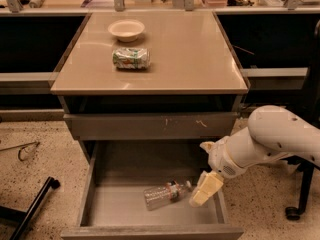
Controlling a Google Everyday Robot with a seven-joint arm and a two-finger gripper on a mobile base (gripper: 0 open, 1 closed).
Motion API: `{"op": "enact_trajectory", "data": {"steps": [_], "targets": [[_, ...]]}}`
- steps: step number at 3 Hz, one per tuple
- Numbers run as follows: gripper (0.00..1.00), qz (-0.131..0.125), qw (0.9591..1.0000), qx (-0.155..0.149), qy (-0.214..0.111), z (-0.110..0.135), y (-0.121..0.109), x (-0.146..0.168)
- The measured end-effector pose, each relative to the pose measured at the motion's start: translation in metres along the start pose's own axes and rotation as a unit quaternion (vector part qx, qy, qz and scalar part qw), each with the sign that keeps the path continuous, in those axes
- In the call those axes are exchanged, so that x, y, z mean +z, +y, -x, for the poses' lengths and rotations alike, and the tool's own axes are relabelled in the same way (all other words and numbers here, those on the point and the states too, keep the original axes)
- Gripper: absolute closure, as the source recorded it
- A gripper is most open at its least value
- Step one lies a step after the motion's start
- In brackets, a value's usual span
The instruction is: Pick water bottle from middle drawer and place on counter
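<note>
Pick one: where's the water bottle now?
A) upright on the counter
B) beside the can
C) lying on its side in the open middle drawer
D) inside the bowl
C: the water bottle lies on its side on the middle drawer floor, with the gripper low beside its cap end.

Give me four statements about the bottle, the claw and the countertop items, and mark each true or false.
1. The water bottle lies on its side in the open middle drawer. True.
2. The claw hovers above the counter. False: it is low over the drawer, beside the bottle's cap end.
3. A soda can lies on its side on the counter. True.
4. The bowl sits inside the drawer. False: it stands on the counter, behind the can.
</note>
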State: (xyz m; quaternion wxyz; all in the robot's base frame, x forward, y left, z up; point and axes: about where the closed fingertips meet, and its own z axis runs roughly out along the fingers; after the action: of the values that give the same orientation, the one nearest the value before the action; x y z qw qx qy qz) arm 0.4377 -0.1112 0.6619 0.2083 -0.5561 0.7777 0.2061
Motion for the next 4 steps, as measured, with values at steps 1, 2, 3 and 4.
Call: {"op": "enact_trajectory", "data": {"steps": [1, 2, 3, 4], "targets": [[0.0, 0.033, 0.9992, -0.022, 0.003, -0.005, 0.017, 0.062], [0.0, 0.045, 0.9986, -0.028, 0.007, -0.016, 0.028, 0.127], [0.0, 0.035, 0.9987, -0.038, 0.003, -0.013, 0.021, 0.17], [0.0, 0.035, 0.9987, -0.038, 0.003, -0.013, 0.021, 0.17]]}}
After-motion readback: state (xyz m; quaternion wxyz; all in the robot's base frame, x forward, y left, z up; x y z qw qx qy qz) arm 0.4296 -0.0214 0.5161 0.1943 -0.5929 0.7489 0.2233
